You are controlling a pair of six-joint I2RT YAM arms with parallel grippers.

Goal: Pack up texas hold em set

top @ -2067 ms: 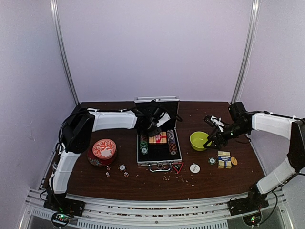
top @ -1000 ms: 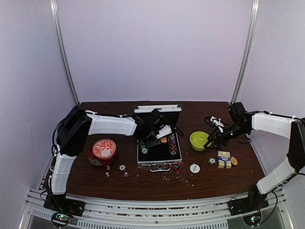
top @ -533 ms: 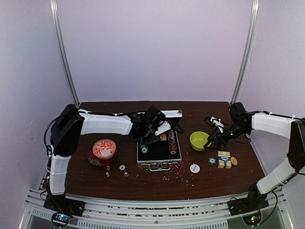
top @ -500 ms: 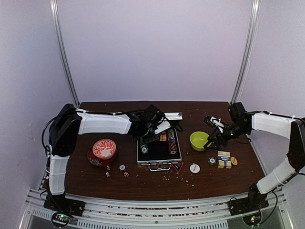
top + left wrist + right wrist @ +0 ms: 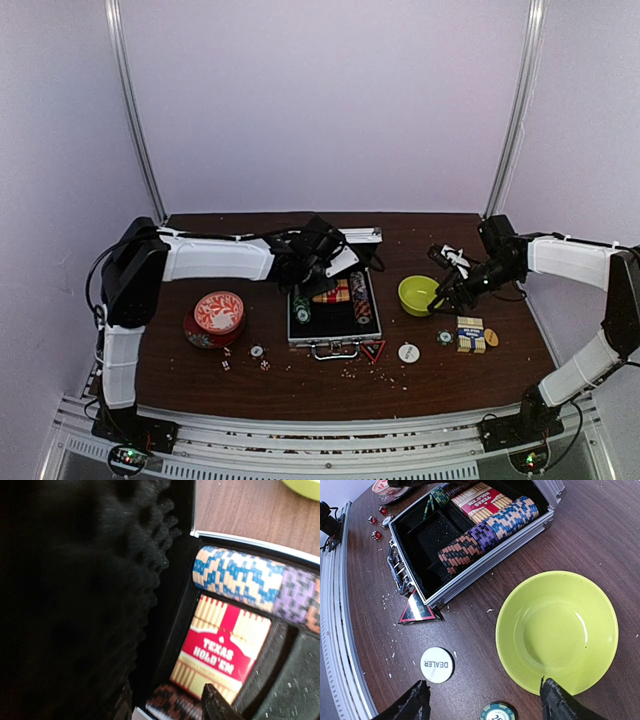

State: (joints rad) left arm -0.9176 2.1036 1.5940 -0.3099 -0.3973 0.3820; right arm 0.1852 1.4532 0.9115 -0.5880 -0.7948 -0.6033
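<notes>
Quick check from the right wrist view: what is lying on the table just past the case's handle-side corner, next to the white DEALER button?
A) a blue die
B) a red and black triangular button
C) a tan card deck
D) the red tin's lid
B: the triangular button lies flat against the corner of the silver case, with the DEALER button nearby on the table.

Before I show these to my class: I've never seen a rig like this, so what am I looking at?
Two robot arms are bolted to a table's near edge. The wide picture comes from a camera above and behind them; the others from cameras on each wrist. The left claw reaches over the open silver case, which holds striped chips and a red card deck. The right claw hangs open over a lime-green bowl, holding nothing. Loose on the table: a round dealer button, a triangular button, dice, another deck and a red tin.
</notes>
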